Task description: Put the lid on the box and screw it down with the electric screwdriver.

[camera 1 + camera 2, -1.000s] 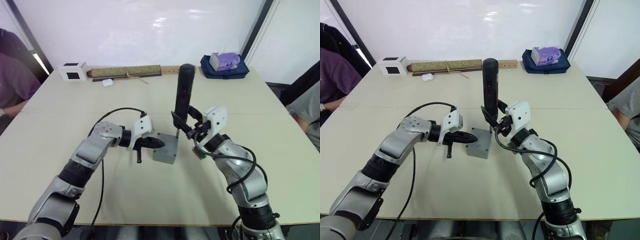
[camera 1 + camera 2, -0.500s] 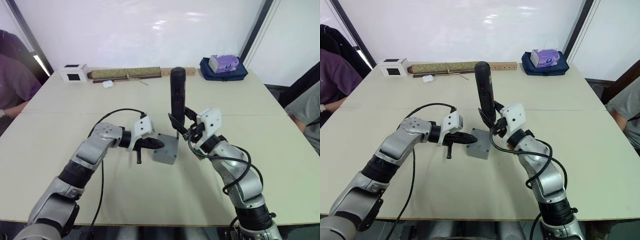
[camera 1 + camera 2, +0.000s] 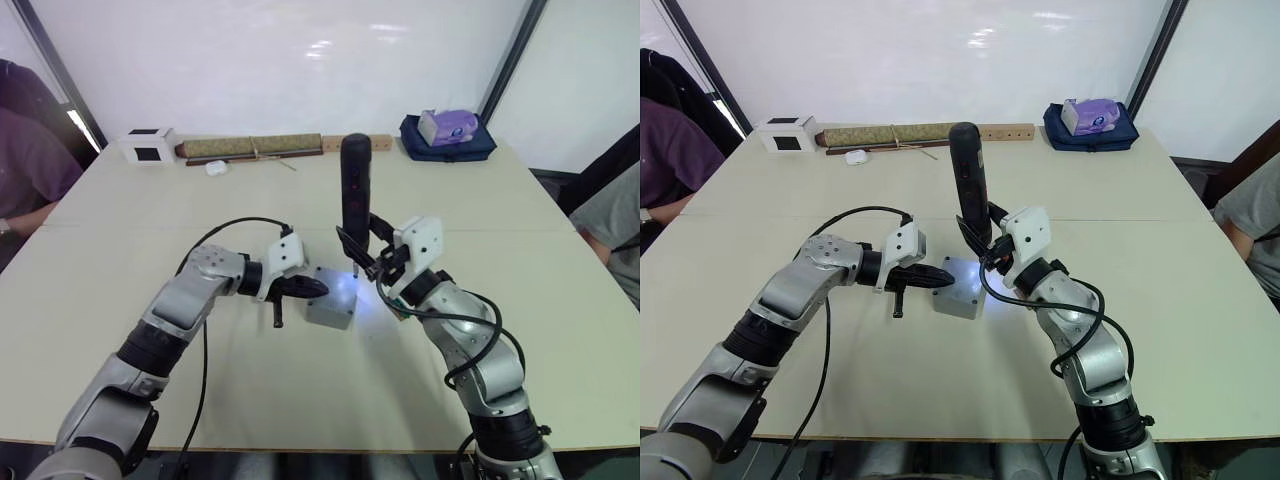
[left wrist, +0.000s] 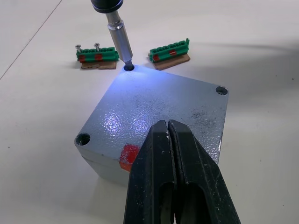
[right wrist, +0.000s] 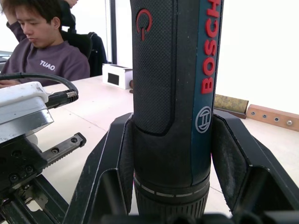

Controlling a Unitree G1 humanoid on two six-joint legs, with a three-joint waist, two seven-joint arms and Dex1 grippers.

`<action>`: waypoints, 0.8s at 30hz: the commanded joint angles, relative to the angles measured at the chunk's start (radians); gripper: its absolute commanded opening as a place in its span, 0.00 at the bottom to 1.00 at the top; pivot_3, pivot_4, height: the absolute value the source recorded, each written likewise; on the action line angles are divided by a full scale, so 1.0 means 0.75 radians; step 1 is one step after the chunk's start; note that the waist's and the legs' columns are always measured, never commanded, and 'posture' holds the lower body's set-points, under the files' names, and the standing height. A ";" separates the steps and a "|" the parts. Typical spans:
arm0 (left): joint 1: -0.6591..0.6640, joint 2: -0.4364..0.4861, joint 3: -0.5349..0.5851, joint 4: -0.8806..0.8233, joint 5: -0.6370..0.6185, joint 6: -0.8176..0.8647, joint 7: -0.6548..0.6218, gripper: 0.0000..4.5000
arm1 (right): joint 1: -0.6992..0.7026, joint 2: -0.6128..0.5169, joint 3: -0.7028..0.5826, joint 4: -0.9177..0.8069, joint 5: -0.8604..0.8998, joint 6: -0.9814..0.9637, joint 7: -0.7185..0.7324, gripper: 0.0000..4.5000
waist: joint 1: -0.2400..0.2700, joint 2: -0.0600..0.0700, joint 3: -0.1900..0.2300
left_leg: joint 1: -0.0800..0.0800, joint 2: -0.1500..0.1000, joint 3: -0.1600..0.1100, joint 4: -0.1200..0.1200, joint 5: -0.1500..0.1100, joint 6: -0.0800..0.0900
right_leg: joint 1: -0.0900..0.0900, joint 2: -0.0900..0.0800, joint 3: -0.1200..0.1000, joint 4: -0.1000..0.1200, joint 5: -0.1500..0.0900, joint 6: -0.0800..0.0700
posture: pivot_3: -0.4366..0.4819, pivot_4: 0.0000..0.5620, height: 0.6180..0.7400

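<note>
The grey box (image 4: pixel 103 159) stands mid-table with the grey lid (image 4: pixel 154 105) lying flat on top and a red dot on its side. My right gripper (image 3: pixel 362 258) is shut on the electric screwdriver (image 3: pixel 354 190), a long black tool held upright over the box's far corner. Its silver bit (image 4: pixel 120 39) sits in the lid's corner screw hole, and a bluish-white light falls on the lid. My left gripper (image 4: pixel 168 125) is shut and empty, with its tips resting over the lid's near edge above the red dot.
Two small green screw holders (image 4: pixel 96 55) (image 4: pixel 169 50) lie just beyond the box. Along the far edge are a white cube (image 3: pixel 146 145), a rolled mat (image 3: pixel 253 146) and a blue bag with a purple pack (image 3: pixel 447 133). People sit at the left (image 3: pixel 25 160) and right (image 3: pixel 610 210).
The right gripper has barely moved, keeping the screwdriver's bit at the lid's corner hole. A bluish light has come on over the lid. The left gripper has stayed put.
</note>
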 commanded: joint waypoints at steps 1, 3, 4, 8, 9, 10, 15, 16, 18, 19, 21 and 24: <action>0.019 0.007 -0.026 0.021 0.039 0.014 0.000 0.00 | 0.073 -0.011 0.016 0.137 -0.012 0.073 0.015 0.41 | 0.000 0.000 0.000 | 0.000 0.000 0.000 0.000 0.000 0.000 | 0.000 0.000 0.000 0.000 0.000 0.000 | 0.48 0.27 1.00; 0.020 0.007 -0.026 0.020 0.039 0.014 0.000 0.00 | 0.074 -0.011 0.016 0.137 -0.013 0.070 0.016 0.41 | 0.000 0.000 0.000 | 0.000 0.000 0.000 0.000 0.000 0.000 | 0.000 0.000 0.000 0.000 0.000 0.000 | 0.48 0.27 1.00; 0.021 0.008 -0.026 0.020 0.039 0.014 -0.001 0.00 | 0.075 -0.010 0.016 0.136 -0.014 0.070 0.016 0.41 | 0.000 0.000 0.000 | 0.000 0.000 0.000 0.000 0.000 0.000 | 0.000 0.000 0.000 0.000 0.000 0.000 | 0.48 0.27 1.00; 0.023 0.011 -0.028 0.017 0.040 0.015 -0.003 0.00 | 0.076 -0.012 0.018 0.135 -0.020 0.063 0.017 0.41 | 0.000 0.000 0.000 | 0.000 0.000 0.000 -0.001 0.000 0.000 | 0.000 -0.001 0.000 -0.001 -0.001 -0.002 | 0.48 0.27 1.00; 0.023 0.012 -0.028 0.016 0.039 0.016 -0.003 0.00 | 0.076 -0.013 0.017 0.134 -0.021 0.062 0.017 0.41 | 0.000 0.000 0.000 | 0.000 0.000 0.000 -0.001 0.000 0.000 | 0.000 -0.001 0.000 -0.001 -0.002 -0.003 | 0.48 0.27 1.00; 0.025 0.012 -0.028 0.013 0.039 0.017 -0.003 0.00 | 0.076 -0.013 0.015 0.133 -0.020 0.061 0.017 0.41 | 0.000 0.000 0.000 | 0.000 0.000 0.000 -0.001 0.000 0.000 | 0.000 -0.001 0.000 -0.001 -0.002 -0.003 | 0.48 0.27 1.00; 0.029 0.013 -0.029 0.006 0.038 0.021 -0.004 0.00 | 0.064 -0.015 0.002 0.130 -0.016 0.058 0.015 0.41 | 0.000 0.000 0.000 | 0.000 0.000 0.000 -0.001 0.000 0.000 | 0.000 -0.001 0.000 -0.001 -0.002 -0.004 | 0.48 0.27 1.00; 0.028 0.013 -0.030 0.005 0.038 0.021 -0.004 0.00 | 0.061 -0.014 0.000 0.130 -0.014 0.057 0.015 0.41 | 0.001 0.000 0.000 | 0.000 0.000 0.000 -0.001 0.000 0.000 | 0.000 -0.001 0.000 -0.001 -0.002 -0.004 | 0.48 0.27 1.00; 0.028 0.012 -0.031 0.007 0.039 0.020 -0.004 0.00 | 0.055 -0.013 -0.006 0.129 -0.014 0.054 0.016 0.41 | 0.000 0.000 0.000 | 0.000 0.000 -0.001 -0.002 0.000 0.000 | 0.000 -0.002 0.000 -0.001 -0.002 -0.004 | 0.48 0.27 1.00; 0.029 0.012 -0.032 0.006 0.040 0.019 -0.004 0.00 | 0.044 -0.013 -0.015 0.118 -0.012 0.046 0.015 0.41 | 0.001 0.000 0.000 | 0.000 0.000 -0.001 -0.002 0.000 0.000 | 0.000 -0.002 0.000 -0.002 -0.002 -0.004 | 0.48 0.27 1.00; 0.035 0.012 -0.037 0.011 0.044 0.015 -0.005 0.00 | -0.031 -0.008 -0.078 0.047 0.039 0.058 0.006 0.41 | 0.001 0.001 0.002 | 0.000 0.000 -0.001 -0.002 0.000 0.000 | 0.000 -0.002 0.000 -0.002 -0.002 -0.004 | 0.48 0.27 1.00; 0.036 0.011 -0.038 0.024 0.047 0.009 -0.007 0.00 | -0.105 -0.025 -0.134 -0.024 0.093 0.089 0.010 0.41 | 0.003 0.003 0.005 | -0.003 0.000 0.000 -0.002 0.000 0.000 | -0.003 -0.003 0.000 -0.002 -0.002 -0.004 | 0.48 0.27 1.00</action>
